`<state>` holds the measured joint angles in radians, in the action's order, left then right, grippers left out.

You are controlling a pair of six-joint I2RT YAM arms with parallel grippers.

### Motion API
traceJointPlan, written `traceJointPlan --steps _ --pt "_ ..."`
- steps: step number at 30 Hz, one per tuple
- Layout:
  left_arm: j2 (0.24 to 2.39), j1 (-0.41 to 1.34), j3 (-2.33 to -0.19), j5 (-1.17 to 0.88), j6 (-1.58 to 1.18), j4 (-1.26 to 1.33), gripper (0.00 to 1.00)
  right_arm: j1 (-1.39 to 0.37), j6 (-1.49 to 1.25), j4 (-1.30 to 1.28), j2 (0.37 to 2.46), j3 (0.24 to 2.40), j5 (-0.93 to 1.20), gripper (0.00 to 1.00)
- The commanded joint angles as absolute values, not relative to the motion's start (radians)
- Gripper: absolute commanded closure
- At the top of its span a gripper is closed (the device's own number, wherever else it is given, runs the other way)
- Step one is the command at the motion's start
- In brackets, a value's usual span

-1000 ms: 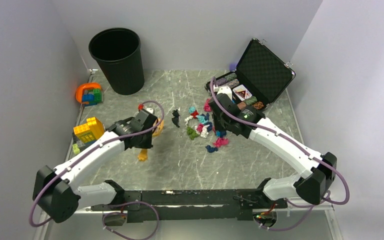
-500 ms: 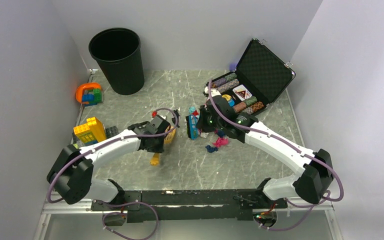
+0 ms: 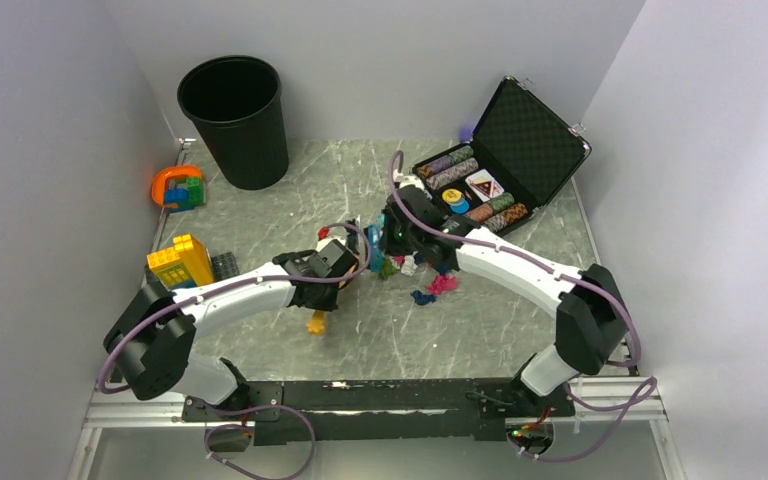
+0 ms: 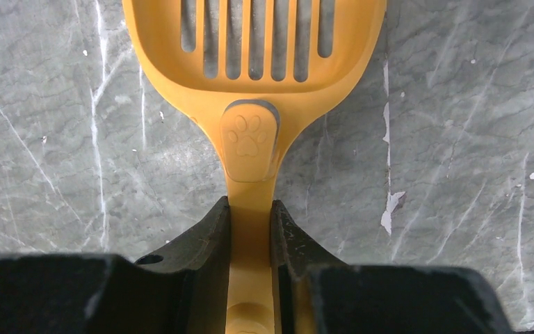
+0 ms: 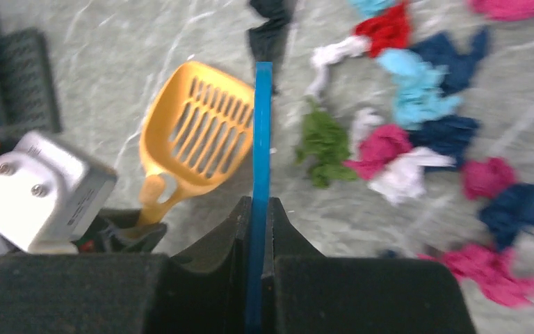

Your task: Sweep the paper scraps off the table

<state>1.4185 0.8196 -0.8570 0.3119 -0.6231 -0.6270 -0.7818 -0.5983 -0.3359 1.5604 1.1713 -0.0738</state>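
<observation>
The left gripper (image 4: 250, 209) is clamped on the handle of a yellow scoop (image 4: 250, 62), its slotted pan lying on the desk (image 3: 290, 190) toward 12 o'clock in the left wrist view. The right gripper (image 5: 259, 209) is closed on a thin blue blade (image 5: 262, 125) held on edge, with the scoop just beside it at 9 o'clock and the paper scraps (image 5: 382, 147) strewn at 3 o'clock: pink, red, dark blue, teal, green and white wads near the desk's centre. A black bin (image 3: 233, 120) stands at 11 o'clock on the desk, its inside too dark to read. At 1 o'clock an open black case (image 3: 535, 135) holds rows of poker chips (image 3: 455, 170) and a card (image 3: 484, 184). Toy bricks (image 3: 177, 262) sit at 9 o'clock. Compared with half a second ago, the right arm has swung toward 9 o'clock, carrying the blade closer to the scoop, while the left gripper has edged slightly toward 3 o'clock; a pink and a dark blue scrap remain on the 6 o'clock side of the right arm. The scoop handle bears an embossed paw print (image 4: 249, 136); the card's red mark is too small to make out.
</observation>
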Motion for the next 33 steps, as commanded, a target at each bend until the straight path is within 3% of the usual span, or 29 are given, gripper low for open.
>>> traceJointPlan --steps 1,4,7,12,19,26,33 --pt "1.412 0.838 -0.884 0.26 -0.592 -0.651 1.0 -0.76 -0.62 -0.585 1.466 1.302 -0.425 1.0" --pt "1.394 0.868 -0.908 0.244 -0.58 -0.729 1.0 -0.733 -0.694 -0.847 1.428 1.333 -0.674 1.0" --pt "1.366 0.913 -0.915 0.205 -0.568 -0.788 1.0 -0.667 -0.744 -1.001 1.398 1.319 -0.78 1.0" --pt "1.332 1.011 -0.943 0.133 -0.551 -0.857 1.0 -0.574 -0.821 -1.098 1.382 1.254 -0.9 1.0" --pt "1.354 1.102 -0.996 0.034 -0.489 -0.87 1.0 -0.514 -0.914 -1.207 1.589 1.267 -1.063 1.0" --pt "1.438 1.124 -1.056 -0.003 -0.456 -0.85 1.0 -0.524 -0.681 -0.985 1.811 1.3 -1.004 1.0" --pt "1.49 1.126 -1.064 -0.005 -0.442 -0.805 1.0 -0.633 -0.355 -0.746 1.727 1.183 -0.684 1.0"
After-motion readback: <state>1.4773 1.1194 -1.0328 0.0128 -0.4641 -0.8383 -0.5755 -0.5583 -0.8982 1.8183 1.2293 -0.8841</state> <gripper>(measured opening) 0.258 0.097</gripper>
